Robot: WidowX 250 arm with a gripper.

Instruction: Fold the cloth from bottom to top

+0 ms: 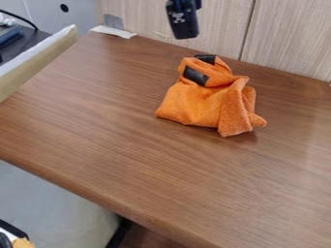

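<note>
The gripper (184,22) hangs at the top edge of the camera view, in front of the pale wood panel. Its black lower end stands apart from the orange cloth (204,105), above and slightly left of it in the view. The cloth lies in a crumpled heap on the right half of the brown table, toward its back. A narrow bunched part points to the back, and a raised fold runs down the right side to a front corner. Two dark patches (196,76) show at the cloth's back end.
The brown wood table (116,126) has its front edge running diagonally from left to lower right. A wood-grain panel (284,38) stands behind it. At the back left corner lies a white piece (113,32). A pale ledge (36,60) borders the left side.
</note>
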